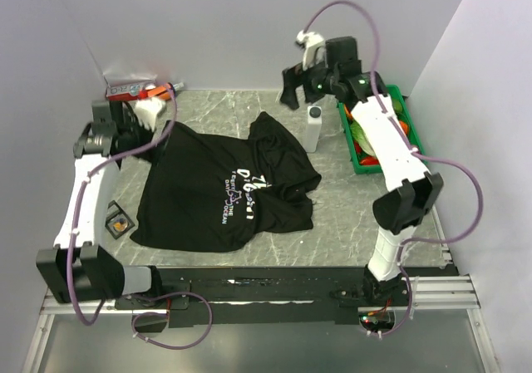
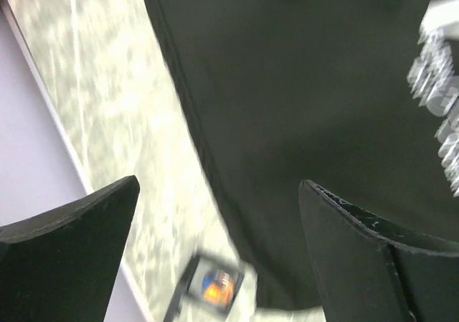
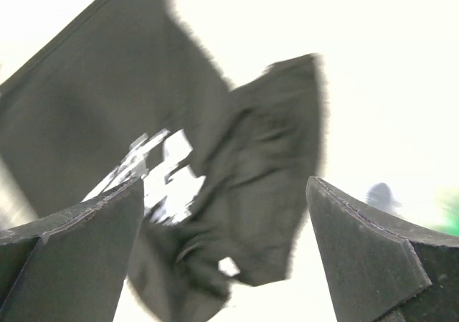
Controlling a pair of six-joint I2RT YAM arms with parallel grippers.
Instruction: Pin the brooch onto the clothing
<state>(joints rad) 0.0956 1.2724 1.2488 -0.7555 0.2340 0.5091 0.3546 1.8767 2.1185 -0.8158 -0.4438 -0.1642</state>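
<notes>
Where the left wrist camera looks down, we see the left gripper (image 2: 219,186) with its two black fingers (image 2: 72,243) spread wide and nothing between them. Beneath them lies the black short-sleeved T-shirt of soft fabric (image 2: 301,85). Its edge runs down the picture across the grey-green marbled bench (image 2: 93,121), and its white lettering (image 2: 437,71) is blurred at the right border. A small dark square piece with an orange middle (image 2: 213,287) rests on the bench just beside the shirt's edge. A pale lilac wall (image 2: 29,143) bounds the bench on the left.

Through the right wrist camera we find the right gripper (image 3: 226,182) spread just as wide and holding nothing, hanging well above the T-shirt. This view is blurred and washed out, so the print shows only as white smears.

From the top camera, the T-shirt lies across the middle of the bench, print upward, rumpled toward its far right. The left gripper sits by the shirt's far-left sleeve, well above the cloth and not touching it. The right gripper hangs raised over the far edge. A white upright bottle with a dark cap (image 1: 314,128) stands between the shirt and a green plastic bin (image 1: 370,168) at the right edge. The square piece lies near the left edge, and a red box (image 1: 129,89) sits in the far-left corner.
</notes>
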